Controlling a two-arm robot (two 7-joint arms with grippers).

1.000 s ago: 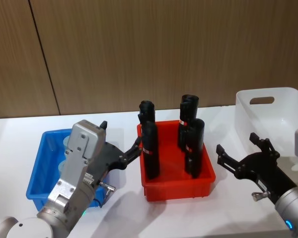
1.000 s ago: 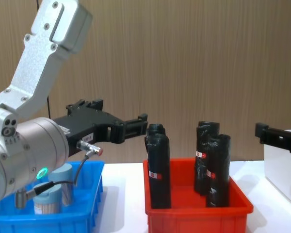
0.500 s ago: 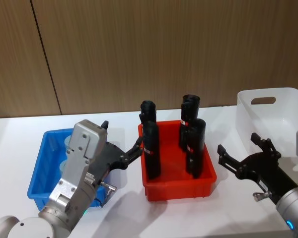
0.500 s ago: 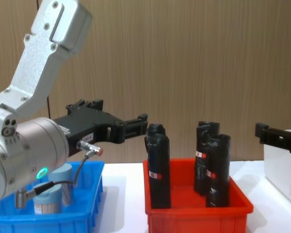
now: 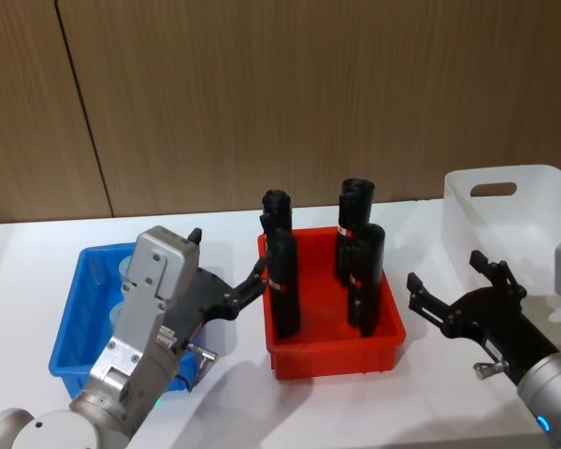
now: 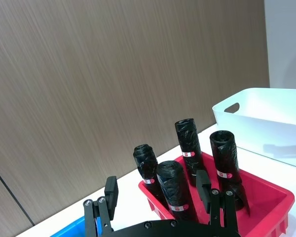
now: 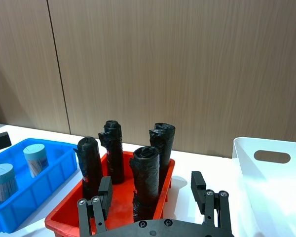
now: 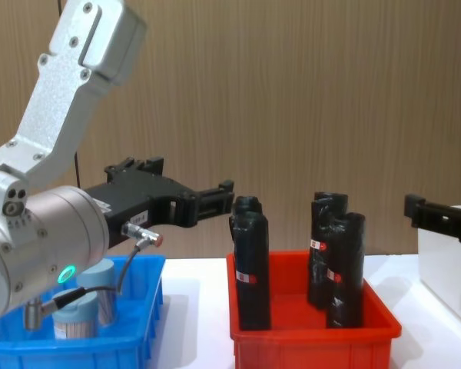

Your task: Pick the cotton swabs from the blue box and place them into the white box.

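We see two jars of cotton swabs [image 7: 2, 182] standing upright in the blue box [image 5: 70, 341], which sits on the white table [image 5: 28, 253] at the robot's left. Their pale round lids are on, and one jar is nearer the robot than the other, the two a little apart.

The left gripper [image 5: 226, 253] hangs above the right side of that box, pointing toward the red bin [image 5: 332, 357] next to it. We find its fingers spread wide with nothing between them, and it is not touching the jars.

The red bin lies between the two other boxes and holds four tall black rolls [image 5: 282, 281] with red labels, all standing on end.

The white box [image 5: 542, 224] is at the robot's right, its handle cut-out facing the wood-panelled wall [image 5: 262, 94]. We see no jar inside it.

The right gripper [image 5: 444, 268] hovers over the table just in front of the white box, beside the red bin's right wall. Its fingers are also parted and carry nothing.
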